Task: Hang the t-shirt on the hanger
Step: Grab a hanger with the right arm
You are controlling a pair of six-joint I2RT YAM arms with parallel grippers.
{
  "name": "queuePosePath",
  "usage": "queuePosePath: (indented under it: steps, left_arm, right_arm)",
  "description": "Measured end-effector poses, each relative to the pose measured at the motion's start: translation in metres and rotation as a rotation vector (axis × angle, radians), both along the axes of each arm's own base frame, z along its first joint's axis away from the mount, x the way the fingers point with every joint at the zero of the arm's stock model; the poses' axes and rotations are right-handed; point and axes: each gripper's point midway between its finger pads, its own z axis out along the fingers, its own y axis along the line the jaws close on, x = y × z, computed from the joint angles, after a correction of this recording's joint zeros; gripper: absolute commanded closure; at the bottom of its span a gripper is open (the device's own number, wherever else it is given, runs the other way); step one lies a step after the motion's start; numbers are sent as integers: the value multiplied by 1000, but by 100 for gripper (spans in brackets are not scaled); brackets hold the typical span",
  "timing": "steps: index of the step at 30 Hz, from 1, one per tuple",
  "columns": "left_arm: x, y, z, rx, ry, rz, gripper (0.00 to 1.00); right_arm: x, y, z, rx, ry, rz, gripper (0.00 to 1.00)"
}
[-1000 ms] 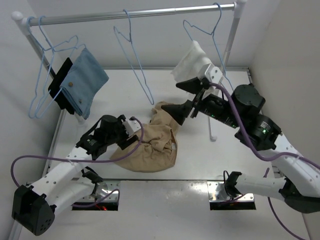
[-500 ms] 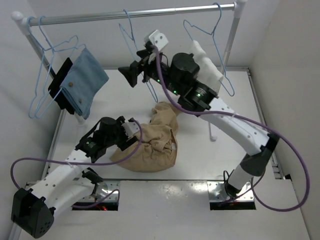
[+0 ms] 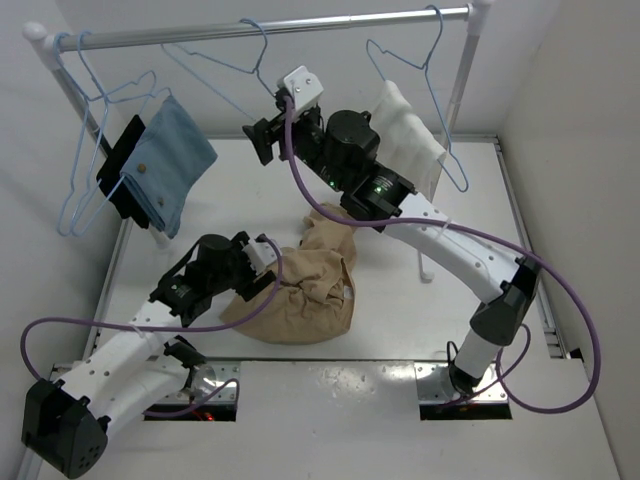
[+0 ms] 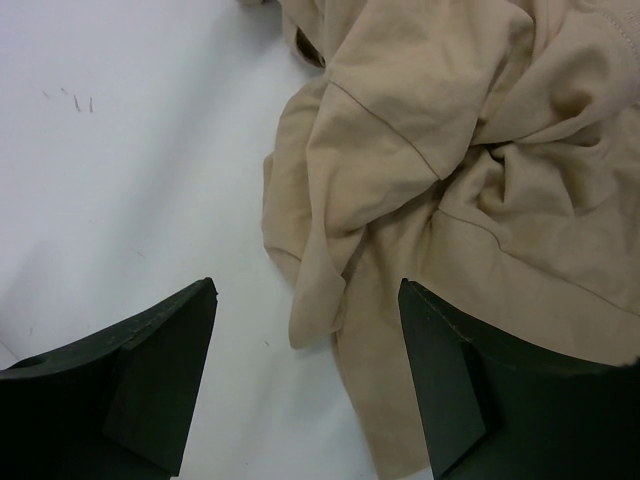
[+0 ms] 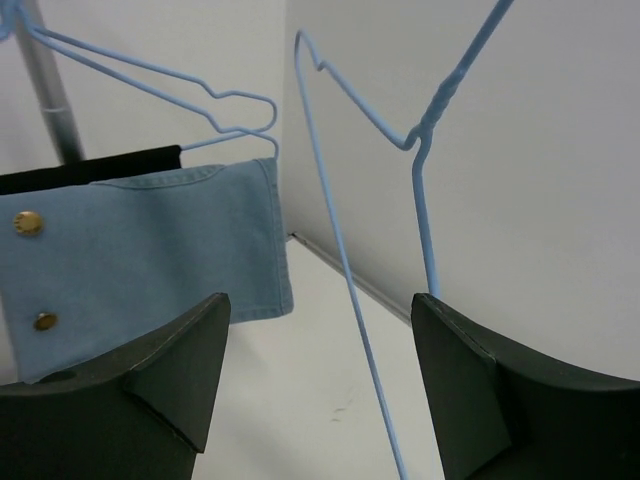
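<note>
The tan t-shirt [image 3: 305,290] lies crumpled on the white table. My left gripper [image 3: 262,262] hovers at its left edge. In the left wrist view the t-shirt [image 4: 450,150] fills the upper right, and a fold of it lies between the spread fingers of the left gripper [image 4: 305,370], which is open. The bare light-blue hanger [image 3: 210,61] hangs by its hook from the rail, its frame swung up to the left. My right gripper [image 3: 258,142] reaches up to it. In the right wrist view the right gripper [image 5: 320,297] is open, with one wire of the hanger [image 5: 347,270] passing between its fingers.
A metal rail [image 3: 330,20] spans the back on two slanted posts. Hangers with a folded blue cloth [image 3: 170,160] hang at the left, and a hanger with white cloth [image 3: 410,130] hangs at the right. The blue cloth [image 5: 150,250] is just left of the right gripper.
The right arm swung from beside the white cloth up and left to the bare hanger. The hanger's frame has swung up to the left. The left arm has stayed put.
</note>
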Motion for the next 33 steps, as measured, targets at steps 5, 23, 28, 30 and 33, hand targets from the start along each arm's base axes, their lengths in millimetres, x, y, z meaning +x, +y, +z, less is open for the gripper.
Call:
queuePosePath:
  steps: [5, 23, 28, 30, 33]
  left_arm:
    - [1, 0, 1, -4, -4, 1, 21]
    - [-3, 2, 6, -28, -41, 6, 21]
    - [-5, 4, 3, -28, -44, 10, 20]
    - [-6, 5, 1, -26, -41, 10, 20]
    - [-8, 6, -2, -23, -35, 11, 20]
  right_arm:
    - [-14, -2, 14, 14, -23, 52, 32]
    - [-1, -16, 55, 69, -66, -22, 28]
    - [30, 5, -2, 17, 37, -85, 28]
    - [38, 12, -19, 4, 63, -98, 28]
    - [46, 19, -30, 2, 83, -111, 28]
